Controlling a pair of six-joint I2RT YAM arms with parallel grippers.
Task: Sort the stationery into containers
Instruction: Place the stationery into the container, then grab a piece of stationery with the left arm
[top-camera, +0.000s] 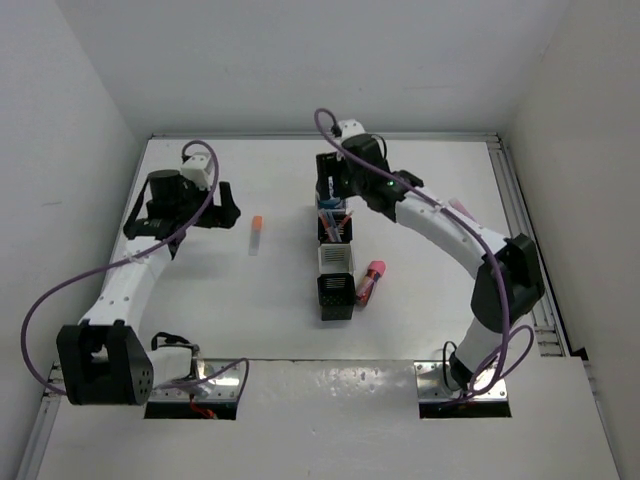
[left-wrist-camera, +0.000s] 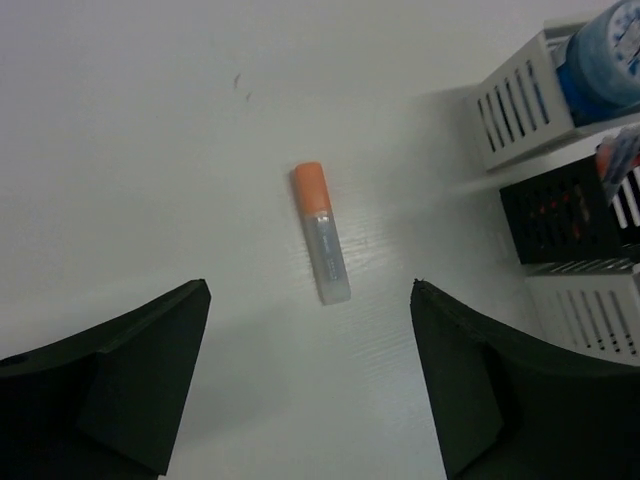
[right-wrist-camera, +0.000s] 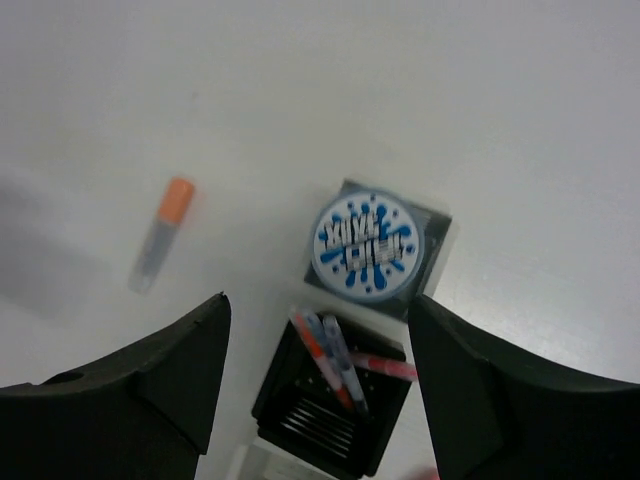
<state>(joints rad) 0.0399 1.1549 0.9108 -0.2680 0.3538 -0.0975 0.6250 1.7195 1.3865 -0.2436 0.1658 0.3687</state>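
The containers stand as a joined row mid-table. The far cup holds a blue-and-white roll. The black mesh cup beside it holds several pens. The white stick with orange cap lies flat left of the row and shows in the left wrist view. The pink-red marker lies right of the row. My left gripper is open and empty, just short of the stick. My right gripper is open and empty above the far cups.
In the left wrist view the row's white cup with the roll, a black cup and another white cup stand at the right. White walls enclose the table; a rail runs along its right edge.
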